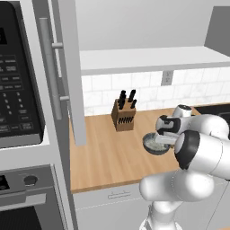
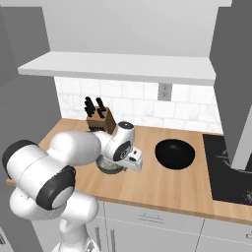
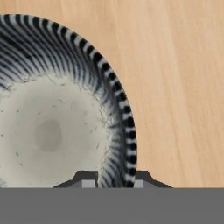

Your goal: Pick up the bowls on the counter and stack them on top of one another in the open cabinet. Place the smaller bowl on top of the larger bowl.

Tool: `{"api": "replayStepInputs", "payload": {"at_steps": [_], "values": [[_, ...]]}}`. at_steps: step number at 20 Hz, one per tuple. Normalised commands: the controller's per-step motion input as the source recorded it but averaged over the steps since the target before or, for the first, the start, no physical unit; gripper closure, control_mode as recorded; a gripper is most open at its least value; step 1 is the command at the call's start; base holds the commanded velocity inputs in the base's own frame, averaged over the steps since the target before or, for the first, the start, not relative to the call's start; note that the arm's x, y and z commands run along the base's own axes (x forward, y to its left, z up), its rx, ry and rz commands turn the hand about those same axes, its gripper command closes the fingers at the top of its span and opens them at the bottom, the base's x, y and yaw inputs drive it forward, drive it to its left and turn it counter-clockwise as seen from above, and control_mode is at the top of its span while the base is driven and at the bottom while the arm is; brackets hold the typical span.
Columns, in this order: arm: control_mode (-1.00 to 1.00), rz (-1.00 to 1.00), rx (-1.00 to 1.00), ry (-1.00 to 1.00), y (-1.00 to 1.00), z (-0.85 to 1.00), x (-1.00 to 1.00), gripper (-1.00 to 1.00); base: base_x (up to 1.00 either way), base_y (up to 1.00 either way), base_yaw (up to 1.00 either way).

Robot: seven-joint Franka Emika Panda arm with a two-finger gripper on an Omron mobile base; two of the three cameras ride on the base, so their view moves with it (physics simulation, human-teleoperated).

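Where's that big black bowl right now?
In the right base view the black bowl sits on the counter, right of the gripper and the smaller grey bowl, just left of the dark stovetop.

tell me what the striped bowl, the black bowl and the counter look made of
Striped bowl: looks like glazed ceramic, with a speckled grey centre and black-and-white streaked rim. Black bowl: uniformly black and smooth, ceramic or plastic, can't tell which. Counter: light wood with visible grain, matte finish.
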Motion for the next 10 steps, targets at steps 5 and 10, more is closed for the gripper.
{"api": "replayStepInputs", "payload": {"at_steps": [5, 10], "values": [[-1.0, 0.0, 0.01, -0.01, -0.03, 0.05, -0.02, 1.0, 0.0, 0.0, 0.0], [-1.0, -0.19, 0.11, -0.11, -0.43, 0.48, -0.23, 1.0, 0.0, 0.0, 0.0]]}}
